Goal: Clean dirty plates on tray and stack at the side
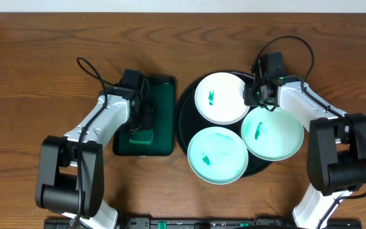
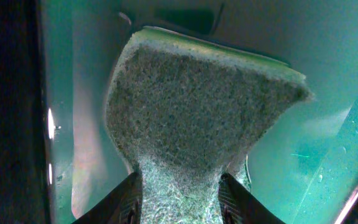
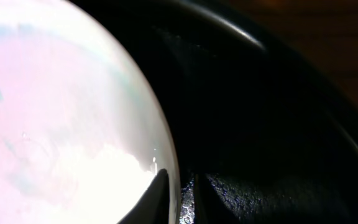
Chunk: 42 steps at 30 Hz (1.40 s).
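Overhead view: right gripper [image 1: 257, 97] straddles the 3 o'clock rim of the 12 o'clock plate [image 1: 221, 98] on the black tray [image 1: 183, 124], closure indeterminable, presumably to lift it, while left gripper [image 2: 180, 196] clamps a sponge [image 2: 197, 106] in the green tray [image 1: 164, 108] for wiping.

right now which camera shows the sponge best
The left wrist view: the sponge fills the frame, scouring face sharp, pinched by the left gripper. Overhead shows only a green bit under that gripper on the dark green tray. The right wrist view misses it.
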### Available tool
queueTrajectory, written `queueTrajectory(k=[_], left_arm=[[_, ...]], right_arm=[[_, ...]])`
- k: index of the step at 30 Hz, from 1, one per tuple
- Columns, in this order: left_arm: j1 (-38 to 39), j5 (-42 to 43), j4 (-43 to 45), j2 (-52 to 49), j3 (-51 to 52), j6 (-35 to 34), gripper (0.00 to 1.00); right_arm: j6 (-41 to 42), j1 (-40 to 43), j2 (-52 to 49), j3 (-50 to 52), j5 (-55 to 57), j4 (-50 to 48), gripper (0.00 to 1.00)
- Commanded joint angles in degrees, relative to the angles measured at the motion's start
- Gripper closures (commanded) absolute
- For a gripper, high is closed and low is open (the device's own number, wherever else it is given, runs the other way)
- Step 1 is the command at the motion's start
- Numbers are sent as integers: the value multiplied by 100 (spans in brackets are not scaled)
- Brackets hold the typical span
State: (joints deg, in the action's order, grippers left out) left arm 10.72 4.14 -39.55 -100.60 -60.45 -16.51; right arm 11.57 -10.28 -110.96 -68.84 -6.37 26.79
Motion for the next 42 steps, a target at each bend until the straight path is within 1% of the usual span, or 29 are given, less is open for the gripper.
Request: queueTrajectory(k=[1, 2, 3, 9, 15, 22, 28, 42], left_arm=[[13, -94, -17, -225, 61, -35, 75], [13, -74, -17, -238, 61, -35, 92], [13, -72, -20, -236, 59, -35, 93], [13, -72, -39, 120, -66, -28, 93], [13, -74, 249, 977, -179, -31, 93], [13, -76, 345, 1628, -179, -24, 93], [13, -74, 433, 1816, -179, -26, 93], [13, -76, 422, 1816, -177, -9, 93]], right_arm=[[-4, -70, 24, -9, -79, -13, 96], [-4, -70, 24, -9, -79, -13, 99], [-4, -70, 24, -9, -76, -13, 99], [-4, -92, 24, -9, -81, -24, 99], [-7, -238, 24, -9, -166, -22, 99], [-7, -433, 24, -9, -164, -22, 99], [-4, -505, 24, -9, -166, 0, 99], [-4, -503, 26, -17, -164, -173, 99]])
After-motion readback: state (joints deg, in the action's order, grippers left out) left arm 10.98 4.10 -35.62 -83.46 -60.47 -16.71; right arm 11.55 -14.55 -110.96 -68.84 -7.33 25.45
